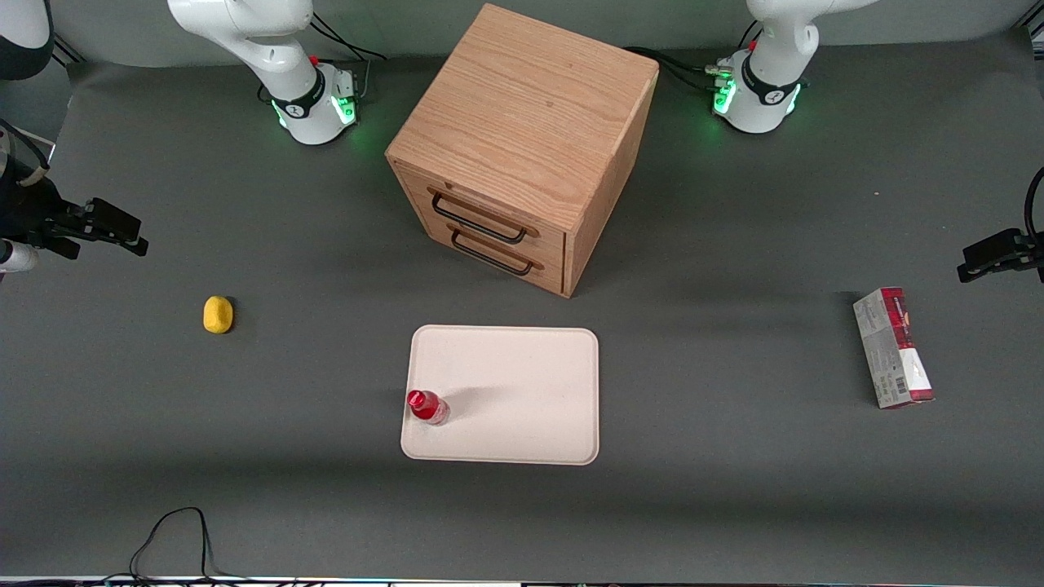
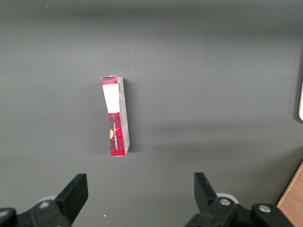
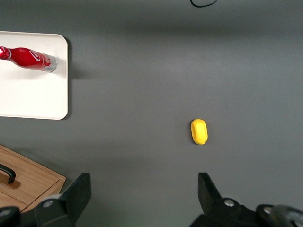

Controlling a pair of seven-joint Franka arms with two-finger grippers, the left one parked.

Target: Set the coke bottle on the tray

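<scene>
Coke bottle (image 1: 427, 407): stands up on the tray (image 1: 522, 383), near its edge.
Gripper (image 3: 142, 198): wide open, holding nothing, up above the table, well apart from the tray.

Robot lab, grey table (image 1: 734, 489), claw (image 1: 114, 228)

A wooden cabinet (image 1: 522, 147) with two black-handled drawers (image 1: 489, 236) stands mid-table, turned at an angle. A yellow lump (image 1: 218, 315) lies on the grey mat toward the working arm's end. A red-and-grey carton (image 1: 893, 347) lies flat toward the parked arm's end. A black cable (image 1: 175, 538) loops at the table edge nearest the front camera.
</scene>
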